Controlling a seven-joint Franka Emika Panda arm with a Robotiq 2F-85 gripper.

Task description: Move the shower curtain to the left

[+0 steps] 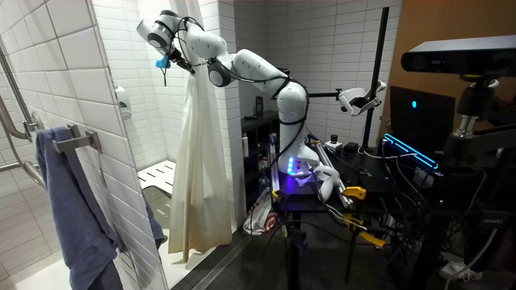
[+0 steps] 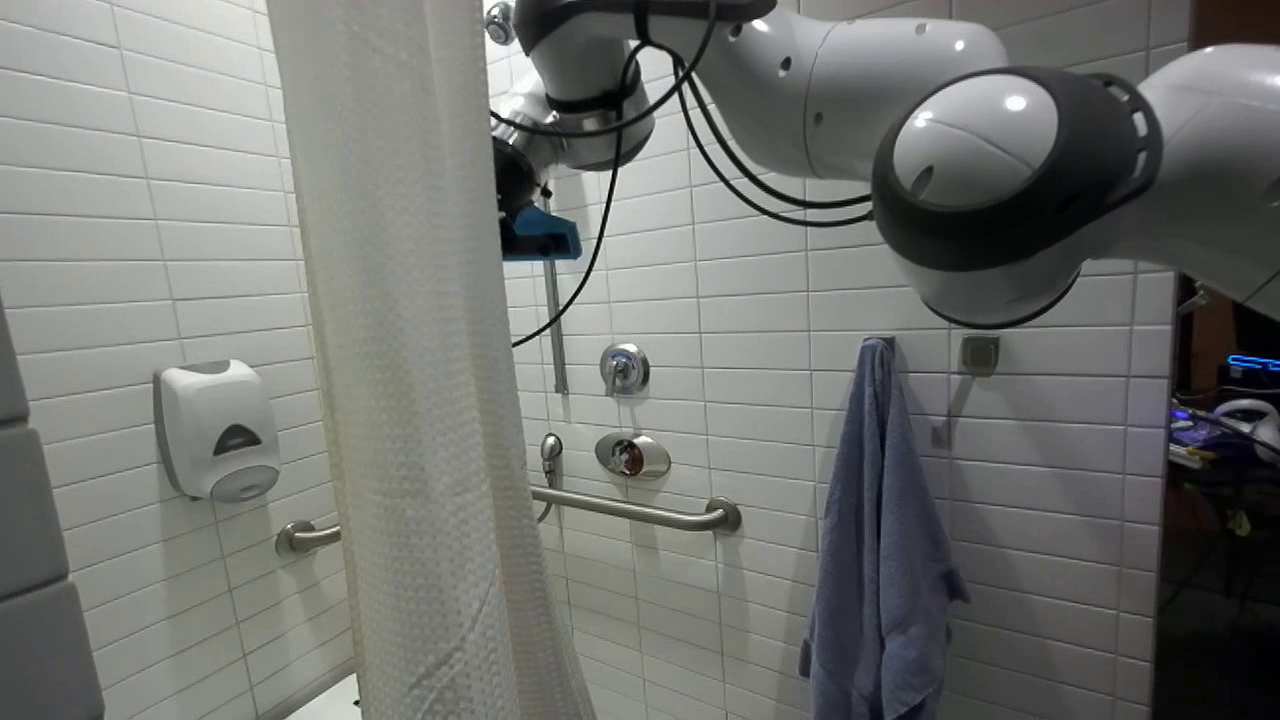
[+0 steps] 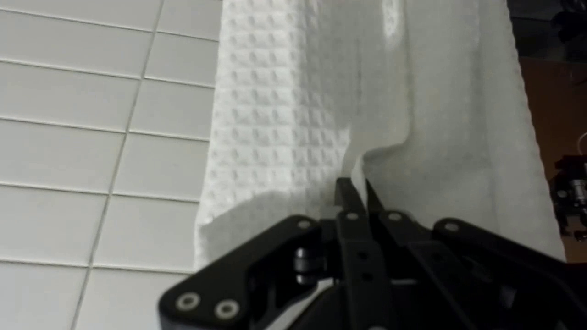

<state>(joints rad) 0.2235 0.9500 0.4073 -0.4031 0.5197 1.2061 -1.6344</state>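
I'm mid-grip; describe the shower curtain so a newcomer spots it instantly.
Follow the white robot arm to its end effector. Pinched there is the shower curtain, a tall sheet hanging in vertical folds. Pale, partly waffle-textured fabric sets it apart from the blue-grey towel and tiled wall.

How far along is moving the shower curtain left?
Done: in the wrist view, the gripper has its grip. In hand: a fold of curtain, pinched between its fingertips. Remaining: probably leftward travel, then release; in an exterior view, tiles show beside the curtain. Leftward progress: can't tell.
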